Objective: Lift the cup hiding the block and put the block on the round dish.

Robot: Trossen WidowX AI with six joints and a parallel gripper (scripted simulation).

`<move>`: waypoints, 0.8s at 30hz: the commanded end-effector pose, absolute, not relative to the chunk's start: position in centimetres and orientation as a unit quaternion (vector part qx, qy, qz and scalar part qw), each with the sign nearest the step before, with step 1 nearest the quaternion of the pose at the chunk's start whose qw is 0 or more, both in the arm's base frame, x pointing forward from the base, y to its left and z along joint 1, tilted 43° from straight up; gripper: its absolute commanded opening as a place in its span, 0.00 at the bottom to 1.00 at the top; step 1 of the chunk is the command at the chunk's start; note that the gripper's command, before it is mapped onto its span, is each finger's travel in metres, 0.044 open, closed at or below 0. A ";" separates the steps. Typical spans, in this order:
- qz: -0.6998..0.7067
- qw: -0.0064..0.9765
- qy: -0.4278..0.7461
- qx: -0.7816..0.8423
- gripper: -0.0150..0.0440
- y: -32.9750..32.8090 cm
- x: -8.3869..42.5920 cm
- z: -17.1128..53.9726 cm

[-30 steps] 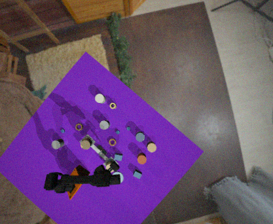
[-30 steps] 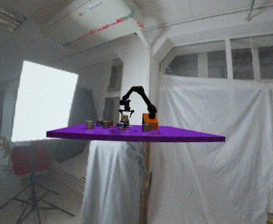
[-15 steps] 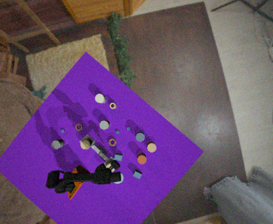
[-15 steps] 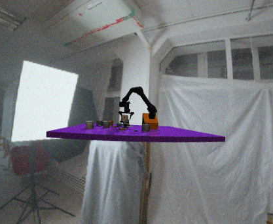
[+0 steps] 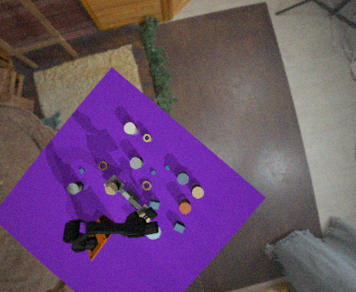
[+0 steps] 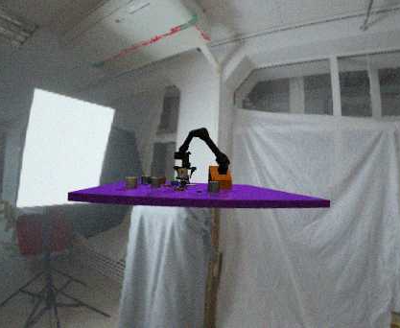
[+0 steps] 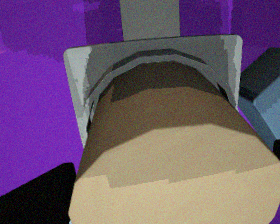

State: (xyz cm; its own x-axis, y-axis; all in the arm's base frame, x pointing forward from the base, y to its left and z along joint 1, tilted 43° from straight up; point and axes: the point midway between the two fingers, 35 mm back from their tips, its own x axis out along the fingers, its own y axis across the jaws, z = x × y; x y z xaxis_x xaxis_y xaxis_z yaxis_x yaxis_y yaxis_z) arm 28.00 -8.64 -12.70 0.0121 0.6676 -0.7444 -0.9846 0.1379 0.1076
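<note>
The claw (image 5: 147, 216) (image 6: 184, 171) (image 7: 177, 163) is wide open around the tan cup (image 5: 142, 214) (image 7: 176, 175) on one end of the balance (image 5: 130, 199) (image 7: 151, 20), gripping nothing. The other tan cup (image 5: 111, 187) stands on the balance's opposite end. Beside the balance's near end lies the pale round dish (image 5: 154, 233), partly hidden by the arm (image 5: 107, 227) (image 6: 200, 132).

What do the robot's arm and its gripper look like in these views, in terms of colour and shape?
The arm is matte black, with slim links between bulkier, blocky joints. The gripper is black too, with two separate fingers that look dark and angular in the wrist view. No cables or markings can be made out at this resolution.
</note>
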 end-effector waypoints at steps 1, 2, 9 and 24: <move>0.616 0.673 0.342 -0.223 1.00 -7.9 27.7 -13.3; 0.616 0.673 0.342 -0.223 1.00 -7.8 27.6 -13.5; 0.616 0.673 0.342 -0.223 0.97 -7.5 27.6 -13.7; 0.616 0.673 0.342 -0.223 0.80 -7.5 27.6 -13.7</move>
State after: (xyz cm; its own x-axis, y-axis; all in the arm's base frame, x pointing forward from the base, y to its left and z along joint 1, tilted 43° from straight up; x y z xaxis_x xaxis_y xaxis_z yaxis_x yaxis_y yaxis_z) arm 27.63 -7.60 -13.68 0.0042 0.6739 -0.7388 -0.9836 0.1361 0.1185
